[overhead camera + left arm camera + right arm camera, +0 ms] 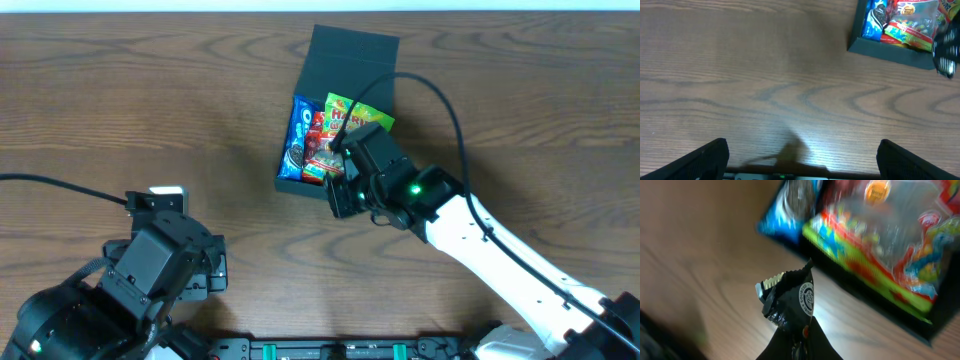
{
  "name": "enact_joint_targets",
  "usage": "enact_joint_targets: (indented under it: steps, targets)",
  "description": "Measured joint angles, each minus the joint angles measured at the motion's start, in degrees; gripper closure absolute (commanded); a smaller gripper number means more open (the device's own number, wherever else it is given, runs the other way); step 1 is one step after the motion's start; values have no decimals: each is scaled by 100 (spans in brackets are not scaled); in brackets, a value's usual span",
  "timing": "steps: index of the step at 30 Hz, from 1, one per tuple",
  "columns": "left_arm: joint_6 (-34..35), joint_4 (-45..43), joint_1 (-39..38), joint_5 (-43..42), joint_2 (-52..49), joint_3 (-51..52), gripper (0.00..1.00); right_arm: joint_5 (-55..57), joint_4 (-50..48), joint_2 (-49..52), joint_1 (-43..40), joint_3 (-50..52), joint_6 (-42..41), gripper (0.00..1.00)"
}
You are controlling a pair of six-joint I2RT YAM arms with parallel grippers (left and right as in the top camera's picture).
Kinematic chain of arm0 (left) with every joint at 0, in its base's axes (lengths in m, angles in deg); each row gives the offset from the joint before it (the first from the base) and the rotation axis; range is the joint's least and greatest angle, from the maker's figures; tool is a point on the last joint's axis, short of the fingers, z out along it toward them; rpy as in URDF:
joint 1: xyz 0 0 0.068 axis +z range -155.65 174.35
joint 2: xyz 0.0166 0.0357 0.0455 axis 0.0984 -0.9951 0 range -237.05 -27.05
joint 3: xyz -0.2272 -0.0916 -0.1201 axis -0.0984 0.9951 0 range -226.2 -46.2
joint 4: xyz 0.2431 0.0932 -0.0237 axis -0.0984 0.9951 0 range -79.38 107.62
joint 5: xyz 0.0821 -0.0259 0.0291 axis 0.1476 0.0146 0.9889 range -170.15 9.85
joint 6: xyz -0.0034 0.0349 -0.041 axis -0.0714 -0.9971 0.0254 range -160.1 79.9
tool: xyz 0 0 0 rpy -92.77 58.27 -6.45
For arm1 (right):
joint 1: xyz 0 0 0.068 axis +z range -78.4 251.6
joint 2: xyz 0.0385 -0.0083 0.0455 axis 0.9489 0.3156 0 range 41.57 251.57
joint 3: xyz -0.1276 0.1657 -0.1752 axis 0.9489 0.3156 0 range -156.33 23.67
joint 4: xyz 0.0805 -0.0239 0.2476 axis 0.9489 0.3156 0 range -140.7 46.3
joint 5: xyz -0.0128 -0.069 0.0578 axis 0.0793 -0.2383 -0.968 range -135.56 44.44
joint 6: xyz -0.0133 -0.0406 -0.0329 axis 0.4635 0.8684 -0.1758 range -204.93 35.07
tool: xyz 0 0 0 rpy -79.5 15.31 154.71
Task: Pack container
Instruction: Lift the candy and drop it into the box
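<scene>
The container [352, 55] stands on the worktop [120, 90] toward 12 o'clock. Its lid flap is open, and a blue packet [299, 135] and a green packet [355, 112] lie inside. At its 6 o'clock edge, the right end effector [792, 335] is closed on a black wrapper [790, 300]. The left end effector [804, 160], at 8 o'clock, is open and holds nothing.

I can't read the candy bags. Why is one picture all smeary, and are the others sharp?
Right wrist view: smeared, probably by motion, so the box and gummy bag blur; only the black wrapper looks fairly crisp. Left wrist view: soft wood grain, with a pale glare patch on the table. Overhead view: sharp and evenly lit.
</scene>
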Motion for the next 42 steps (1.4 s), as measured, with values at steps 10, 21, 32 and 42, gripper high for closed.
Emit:
enact_joint_targets:
  steps: [10,21,32,42]
  targets:
    - [0,-59,0,-2,0,0,5,962,-1139,243,0,-7,-2269,98]
    - [0,-155,0,-2,0,0,5,949,-1279,1552,-85,-542,-2848,99]
    - [0,-153,0,-2,2,0,5,802,-944,2234,-192,-1307,-2846,99]
    - [0,-129,0,-2,0,0,5,896,-887,2236,-199,-1307,-2627,90]
